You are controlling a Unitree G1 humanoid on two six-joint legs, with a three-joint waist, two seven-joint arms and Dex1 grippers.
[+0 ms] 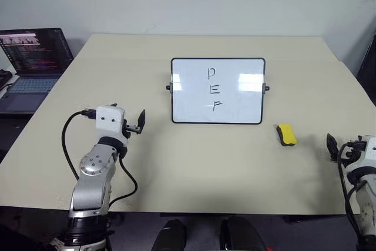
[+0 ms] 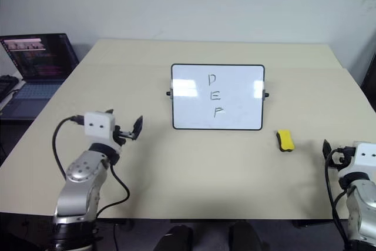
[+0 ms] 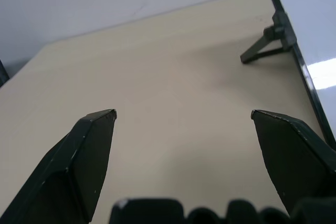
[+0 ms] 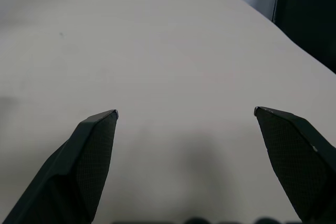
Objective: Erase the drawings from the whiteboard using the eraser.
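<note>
you've got the whiteboard (image 1: 218, 91) standing propped near the middle of the beige table (image 1: 194, 168), tilted back on its stand, black frame, small knobs on both sides. drawings (image 1: 214, 89) are on it: black marker letters d, e, f stacked in a column around the board's centre, none wiped. eraser (image 1: 286, 134) lies flat on the table, yellow with a dark underside, just off the board's lower right corner, apart from it, nothing touching it. your left gripper (image 1: 140, 121) hovers over the table to the left of the board, near its lower left corner, pointing forward, fingers (image 3: 89, 150) spread wide and empty; the left wrist view catches the board's edge and stand foot beside it. your right gripper (image 4: 186, 116) sits at the table's right edge, well right of the eraser, fingers spread wide, holding nothing, bare tabletop between them. laptop (image 1: 32, 57) is open at the far left on a separate surface, screen lit.
</note>
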